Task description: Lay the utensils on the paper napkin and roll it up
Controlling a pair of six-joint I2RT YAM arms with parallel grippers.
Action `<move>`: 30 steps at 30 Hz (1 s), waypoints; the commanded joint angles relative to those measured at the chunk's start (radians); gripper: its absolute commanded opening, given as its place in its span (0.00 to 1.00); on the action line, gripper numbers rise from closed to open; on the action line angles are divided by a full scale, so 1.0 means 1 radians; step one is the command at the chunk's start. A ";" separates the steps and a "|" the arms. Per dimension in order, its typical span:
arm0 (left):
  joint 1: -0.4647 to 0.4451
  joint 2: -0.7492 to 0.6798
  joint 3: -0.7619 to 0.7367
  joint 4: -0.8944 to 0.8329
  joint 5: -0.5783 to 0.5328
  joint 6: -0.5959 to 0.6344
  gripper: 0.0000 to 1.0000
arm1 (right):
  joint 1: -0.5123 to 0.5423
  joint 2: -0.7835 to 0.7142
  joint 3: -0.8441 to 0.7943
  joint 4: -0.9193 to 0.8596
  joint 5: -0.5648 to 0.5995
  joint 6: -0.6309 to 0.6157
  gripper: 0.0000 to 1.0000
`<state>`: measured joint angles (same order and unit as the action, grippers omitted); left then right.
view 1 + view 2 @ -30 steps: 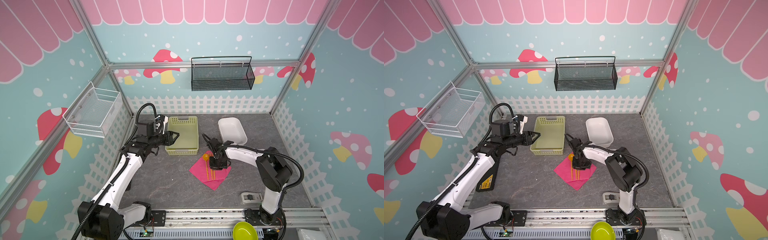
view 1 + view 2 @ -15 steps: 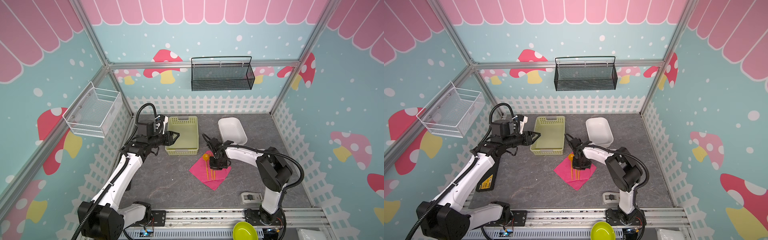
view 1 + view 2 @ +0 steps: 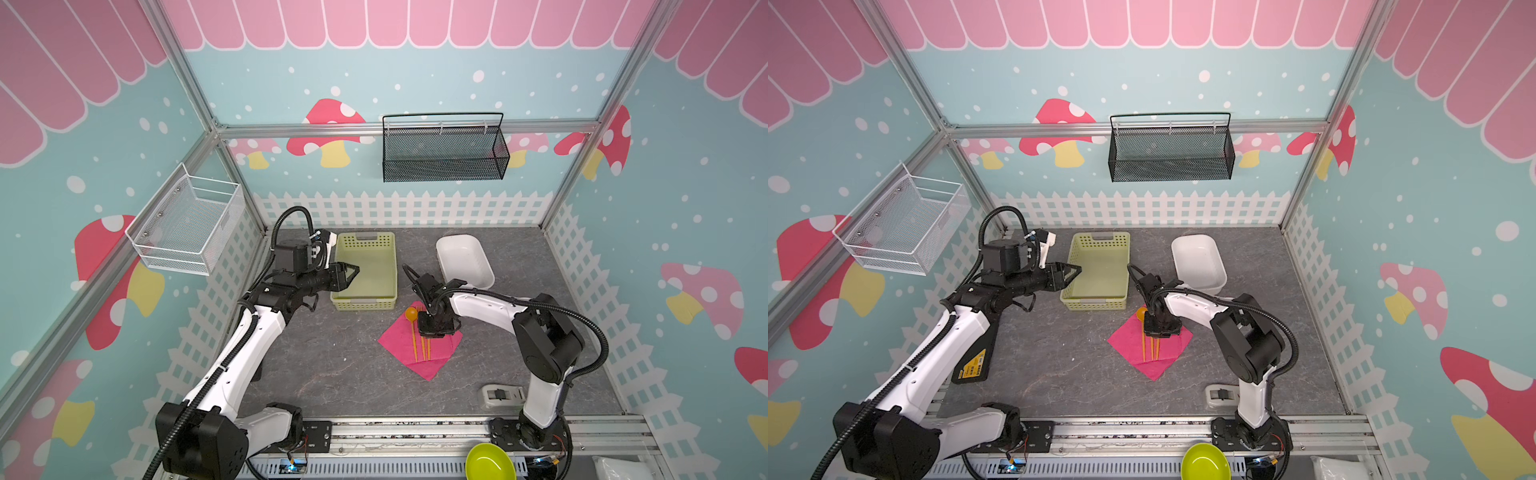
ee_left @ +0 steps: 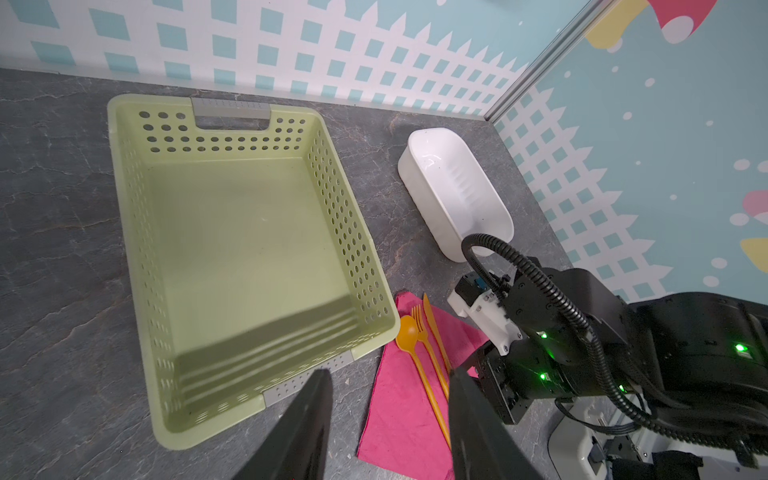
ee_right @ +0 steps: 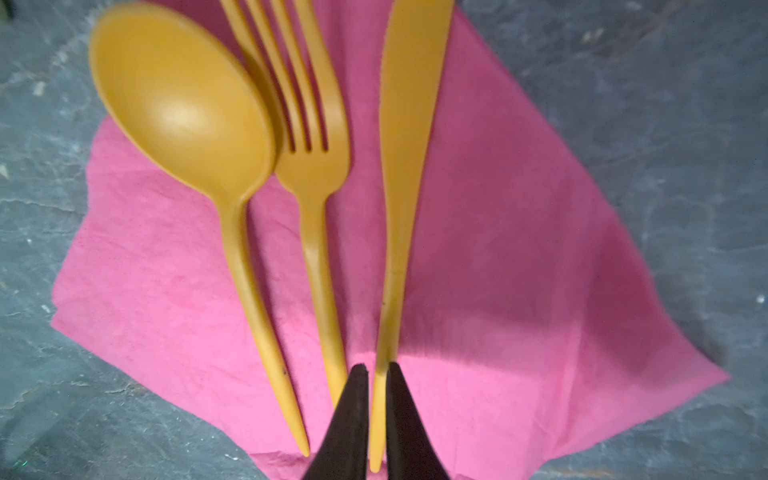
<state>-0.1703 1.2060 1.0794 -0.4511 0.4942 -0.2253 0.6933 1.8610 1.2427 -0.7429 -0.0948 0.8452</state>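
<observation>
right gripper: pinched on knife handle, on napkin | left gripper: parted, empty, by basket

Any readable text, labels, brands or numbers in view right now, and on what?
Yellow sticker, on a black panel by the left arm: print too small to read.
No other word, brand, number or sign shows in any view.
</observation>
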 commanded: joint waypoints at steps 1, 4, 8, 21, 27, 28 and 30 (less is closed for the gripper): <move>0.009 0.000 -0.006 0.011 0.015 0.001 0.47 | 0.015 0.030 0.020 -0.033 0.015 -0.008 0.15; 0.009 0.000 -0.006 0.011 0.015 0.001 0.47 | 0.017 0.030 0.021 -0.034 0.015 -0.012 0.15; 0.009 0.000 -0.008 0.011 0.015 0.000 0.47 | 0.018 0.063 0.021 -0.036 0.014 -0.016 0.15; 0.011 0.000 -0.008 0.011 0.018 0.000 0.47 | 0.020 0.068 0.030 -0.065 0.040 -0.018 0.14; 0.011 -0.002 -0.008 0.011 0.018 0.001 0.47 | 0.020 0.078 0.036 -0.066 0.037 -0.025 0.15; 0.010 -0.003 -0.008 0.008 0.019 0.001 0.47 | 0.020 0.078 0.037 -0.066 0.037 -0.024 0.14; 0.010 -0.002 -0.008 0.010 0.018 0.001 0.47 | 0.022 0.079 0.037 -0.068 0.039 -0.024 0.13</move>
<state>-0.1658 1.2060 1.0794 -0.4511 0.4946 -0.2283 0.7025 1.9087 1.2678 -0.7780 -0.0757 0.8211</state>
